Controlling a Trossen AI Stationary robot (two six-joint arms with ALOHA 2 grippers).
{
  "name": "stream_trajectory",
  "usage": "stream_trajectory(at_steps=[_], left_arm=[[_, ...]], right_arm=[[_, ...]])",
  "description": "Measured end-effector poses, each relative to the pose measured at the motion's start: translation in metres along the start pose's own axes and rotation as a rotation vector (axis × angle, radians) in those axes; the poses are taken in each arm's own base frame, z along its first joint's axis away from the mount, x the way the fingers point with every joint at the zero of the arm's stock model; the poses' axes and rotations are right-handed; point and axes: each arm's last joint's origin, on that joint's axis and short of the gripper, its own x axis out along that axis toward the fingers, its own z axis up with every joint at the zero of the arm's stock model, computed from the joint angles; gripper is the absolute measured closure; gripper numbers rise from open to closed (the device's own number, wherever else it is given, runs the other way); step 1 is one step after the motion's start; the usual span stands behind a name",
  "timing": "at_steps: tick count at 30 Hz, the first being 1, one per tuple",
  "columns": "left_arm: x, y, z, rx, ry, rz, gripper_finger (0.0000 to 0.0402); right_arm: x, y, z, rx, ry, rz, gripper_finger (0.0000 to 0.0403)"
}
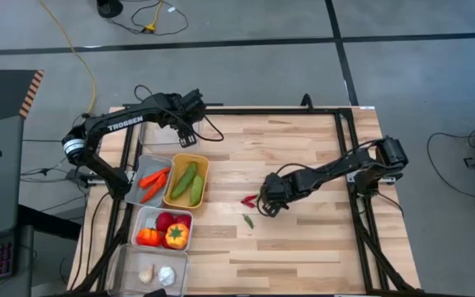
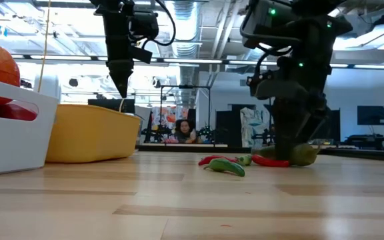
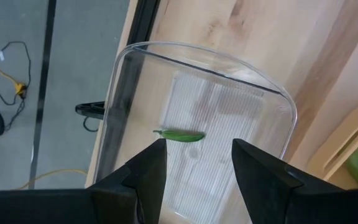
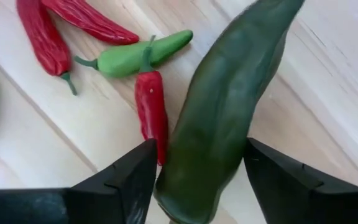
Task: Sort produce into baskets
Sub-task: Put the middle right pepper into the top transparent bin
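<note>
On the wooden table (image 1: pixel 303 247), the right gripper (image 4: pixel 194 168), spread, straddles a green pepper (image 4: pixel 222 118).

The right gripper (image 4: pixel 194 180) stands low with a large dark green pepper (image 4: pixel 219 118) between its fingers. Three red chillies (image 4: pixel 151 106) and a green one (image 4: pixel 135 55) crowd one side, perhaps touching. Bare table (image 1: pixel 303 256) lies open nearer the front edge; the yellow basket (image 1: pixel 204 162) and its neighbours block the left.

wooden table (image 1: pixel 303 247) with baskets (image 1: pixel 185 181) and loose chillies (image 1: pixel 248 200)
</note>
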Motion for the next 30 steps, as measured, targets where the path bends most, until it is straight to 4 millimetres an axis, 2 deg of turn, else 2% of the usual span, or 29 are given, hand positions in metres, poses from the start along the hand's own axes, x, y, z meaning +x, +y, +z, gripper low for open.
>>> stream_trajectory(at_steps=[6, 13, 24, 30], left_arm=[[-0.001, -0.003, 0.001, 0.033, -0.005, -0.002, 0.0232], [-0.001, -0.003, 0.001, 0.031, -0.004, -0.001, 0.0232], [-0.001, -0.003, 0.001, 0.032, -0.005, -0.001, 0.0232], [-0.001, -0.003, 0.001, 0.032, -0.005, -0.002, 0.0233]], right_arm=[[-0.007, 0.004, 0.011, -0.027, -0.024, 0.030, 0.0181], [-0.006, -0.002, 0.019, -0.028, -0.025, 0.026, 0.0243], [-0.006, -0.001, 0.020, -0.049, -0.019, 0.041, 0.0267], [-0.006, -0.001, 0.020, -0.056, -0.021, 0.042, 0.0302]])
